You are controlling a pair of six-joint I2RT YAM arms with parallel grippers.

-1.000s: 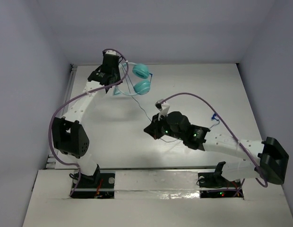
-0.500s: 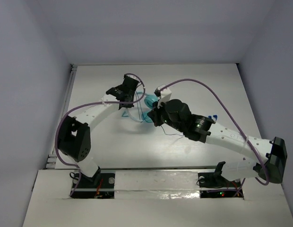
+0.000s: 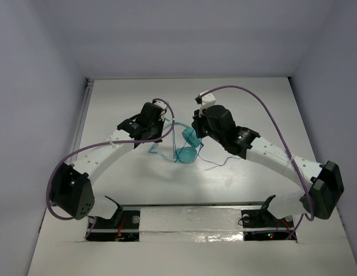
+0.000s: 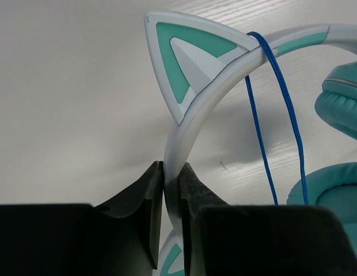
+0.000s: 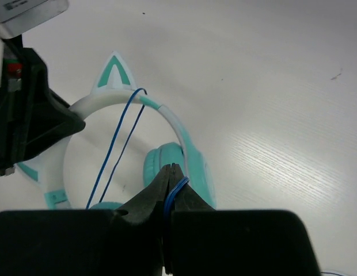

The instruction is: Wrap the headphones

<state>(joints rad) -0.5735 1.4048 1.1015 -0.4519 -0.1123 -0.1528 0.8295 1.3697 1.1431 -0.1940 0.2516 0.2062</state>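
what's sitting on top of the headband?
A blue cord is looped over the headband, beside the cat ear. The left pincer clamps it lower down, covering that stretch.

Headphones (image 4: 190, 121): smooth, faintly glossy plastic headband, soft matt padded ear cushions (image 4: 340, 106), thin smooth blue cord (image 4: 285, 115). Left gripper (image 4: 172, 172) looks like matt black plastic. White table (image 4: 69, 86) is matt with a faint grain.

Overhead; close wrist views likely share headphones (image 4: 185, 123).
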